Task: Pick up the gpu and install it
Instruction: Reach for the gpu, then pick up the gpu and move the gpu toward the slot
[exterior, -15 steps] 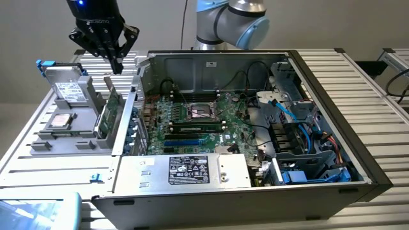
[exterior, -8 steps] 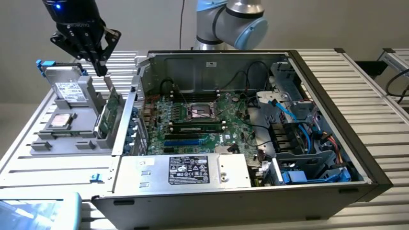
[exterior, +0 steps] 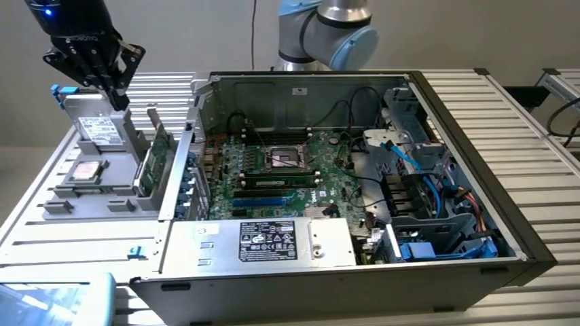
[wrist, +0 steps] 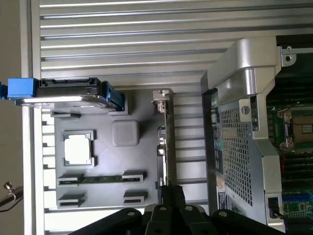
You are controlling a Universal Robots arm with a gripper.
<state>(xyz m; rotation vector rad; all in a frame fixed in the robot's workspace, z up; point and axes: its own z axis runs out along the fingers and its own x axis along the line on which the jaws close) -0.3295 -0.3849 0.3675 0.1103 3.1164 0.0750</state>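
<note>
Graphics card (exterior: 156, 157) stands on edge in the grey parts tray (exterior: 54, 207), on the side nearest the open computer case (exterior: 453, 88), not yet lifted. The robot's claw (exterior: 119, 100), pinched shut and holding nothing, hangs above the tray close to the upright hard drive (exterior: 98, 128). Seen from the wrist, it sits in line with the card's thin edge. On the slatted counter (exterior: 534, 163), the case's motherboard (exterior: 281, 170) lies exposed, its blue slots bare. By the look of it, both the pickup and the installation remain to be done.
</note>
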